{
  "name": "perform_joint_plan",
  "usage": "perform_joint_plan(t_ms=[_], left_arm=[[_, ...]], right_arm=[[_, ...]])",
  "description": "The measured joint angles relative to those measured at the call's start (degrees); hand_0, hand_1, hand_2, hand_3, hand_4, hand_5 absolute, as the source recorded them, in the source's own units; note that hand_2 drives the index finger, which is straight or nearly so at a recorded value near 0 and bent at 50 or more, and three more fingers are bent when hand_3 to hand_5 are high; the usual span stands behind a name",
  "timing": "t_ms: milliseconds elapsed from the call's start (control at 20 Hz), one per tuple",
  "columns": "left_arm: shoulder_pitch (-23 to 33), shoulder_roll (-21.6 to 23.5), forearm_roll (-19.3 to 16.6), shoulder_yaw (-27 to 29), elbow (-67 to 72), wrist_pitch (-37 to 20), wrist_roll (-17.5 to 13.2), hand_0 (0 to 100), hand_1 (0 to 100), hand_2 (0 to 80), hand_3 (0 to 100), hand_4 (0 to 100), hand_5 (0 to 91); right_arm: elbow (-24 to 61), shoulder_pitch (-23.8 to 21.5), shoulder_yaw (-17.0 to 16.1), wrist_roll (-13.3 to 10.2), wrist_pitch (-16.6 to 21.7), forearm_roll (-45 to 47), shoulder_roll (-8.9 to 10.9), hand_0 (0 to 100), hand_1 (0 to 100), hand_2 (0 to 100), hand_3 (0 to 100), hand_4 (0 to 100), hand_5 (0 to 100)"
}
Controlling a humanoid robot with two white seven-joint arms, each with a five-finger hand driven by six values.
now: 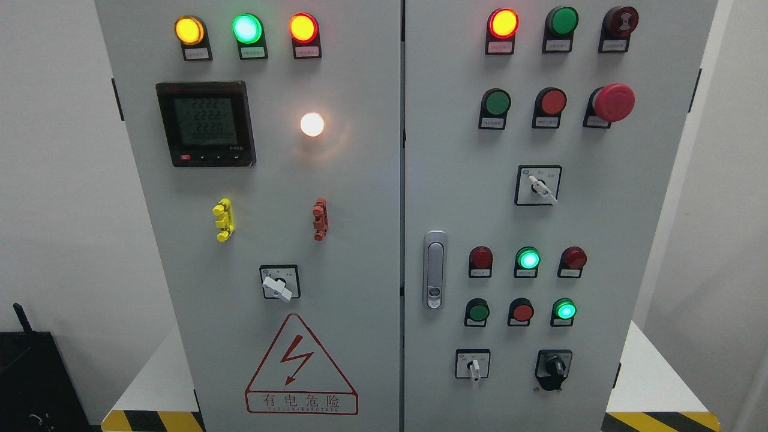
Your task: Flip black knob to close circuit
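The black knob (553, 367) sits at the lower right of the right cabinet door, in a black-framed plate, its handle pointing roughly straight up and down. To its left is a white-handled selector switch (474, 366). Neither of my hands shows in the head view.
The grey cabinet has two doors with a door latch (434, 270) between them. Lamps above the knob: a lit green one (564, 310), a red button (522, 312), a green button (478, 312). A red emergency stop (613, 102) is upper right. A warning triangle (300, 366) marks the left door.
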State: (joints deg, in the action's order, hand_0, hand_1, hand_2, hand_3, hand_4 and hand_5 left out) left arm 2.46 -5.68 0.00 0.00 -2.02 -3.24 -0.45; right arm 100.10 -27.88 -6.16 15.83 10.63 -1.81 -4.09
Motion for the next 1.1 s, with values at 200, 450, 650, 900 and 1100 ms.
perform_joint_plan(t_ms=[200,450,650,900,1100], left_arm=[[0.0,0.0,0.0,0.0,0.0,0.0,0.0,0,0,0.0,5,2,0.0],[0.0,0.0,0.0,0.0,0.0,0.0,0.0,0,0,0.0,5,2,0.0],[0.0,0.0,0.0,0.0,0.0,0.1,0.0,0,0,0.0,5,2,0.0],[0.0,0.0,0.0,0.0,0.0,0.1,0.0,0,0,0.0,5,2,0.0],[0.0,0.0,0.0,0.0,0.0,0.1,0.0,0,0,0.0,5,2,0.0]], right_arm=[[4.9,1.9,-1.3,-5.8,3.5,-15.6,0.53,0,28,63,84,73,72],[9.3,5.8,-2.6,-11.0,3.2,-36.5,1.84,0,25,78,96,76,78],[12.0,9.8,-3.2,-11.3,-2.2,-51.4,2.52,0,17,82,100,78,79],[14.3,15.1,-2.9,-6.7,-10.5,-64.1,3.09,0,8,84,100,79,80],[15.4,19.4,-1.9,-2.6,-15.9,-70.4,3.41,0,0,84,100,79,81]])
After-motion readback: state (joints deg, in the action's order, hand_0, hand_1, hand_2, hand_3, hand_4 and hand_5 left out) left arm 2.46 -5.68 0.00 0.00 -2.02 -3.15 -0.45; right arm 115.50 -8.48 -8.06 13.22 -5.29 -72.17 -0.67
